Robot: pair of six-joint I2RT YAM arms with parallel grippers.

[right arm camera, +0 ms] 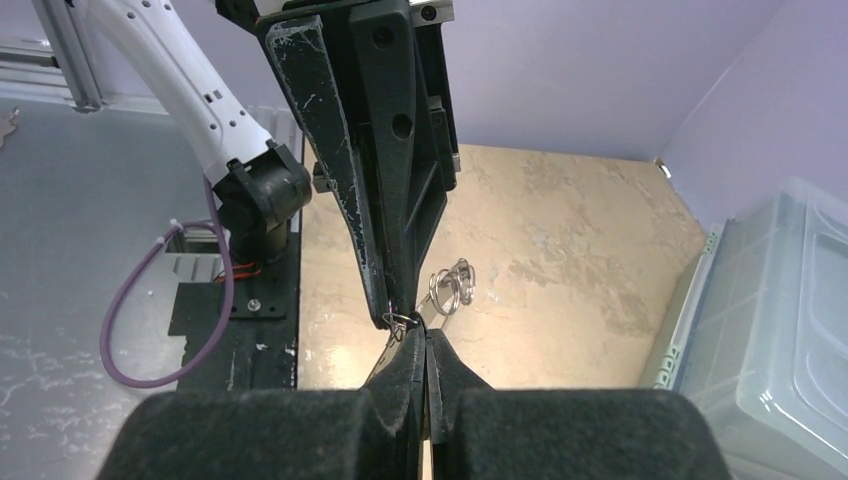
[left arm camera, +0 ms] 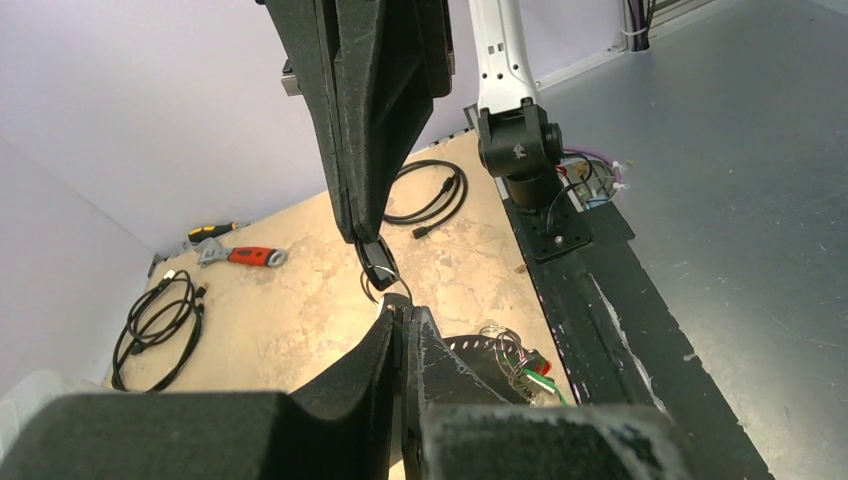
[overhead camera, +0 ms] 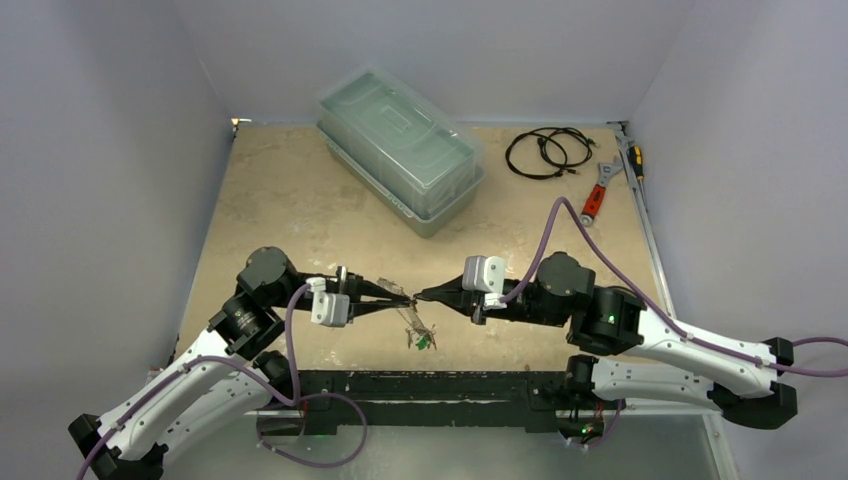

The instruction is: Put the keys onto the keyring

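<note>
Between both pinched jaws sits the keyring (right arm camera: pixel 397 320), keys (overhead camera: pixel 421 339) below.

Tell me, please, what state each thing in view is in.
left tool: shut, tip at a small wire ring
right tool: shut, tip meeting the left tool's
keys: bunched below the tool tips
storage box: lid on
cable: coiled
wrench: lying flat

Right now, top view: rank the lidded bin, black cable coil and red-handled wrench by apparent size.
1. clear lidded bin, largest by far
2. coiled black cable
3. red-handled wrench, smallest
</note>
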